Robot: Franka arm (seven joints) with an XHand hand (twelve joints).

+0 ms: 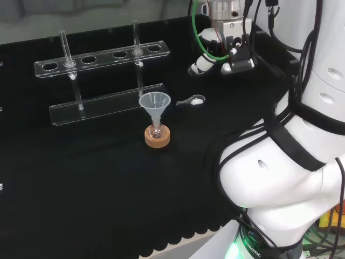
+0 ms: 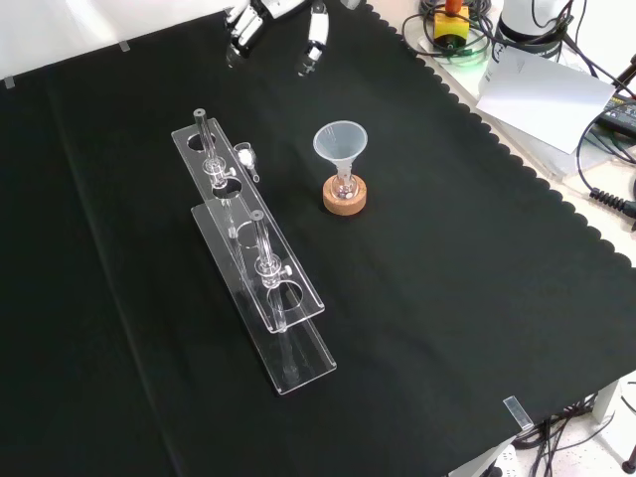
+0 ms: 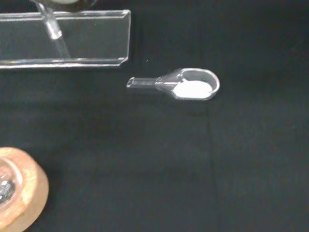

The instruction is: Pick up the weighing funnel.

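Note:
The weighing funnel [image 1: 192,100] is a small clear scoop with a short stem, lying flat on the black cloth with white powder in its bowl. In the wrist view the weighing funnel [image 3: 186,86] lies apart from everything, its stem pointing toward the rack. In the front view the weighing funnel [image 2: 245,157] lies beside the rack's far end. The hand [image 1: 226,59] hangs above the cloth, up and to the right of the weighing funnel in the head view, touching nothing. Its fingers [image 2: 316,40] are spread and relaxed, so it is open and holds nothing.
A clear test tube rack [image 1: 102,81] with two upright posts stands left of the weighing funnel in the head view. The big funnel [image 1: 155,105] stands in a small flask on a cork ring [image 1: 157,137], close in front and to the left of the scoop.

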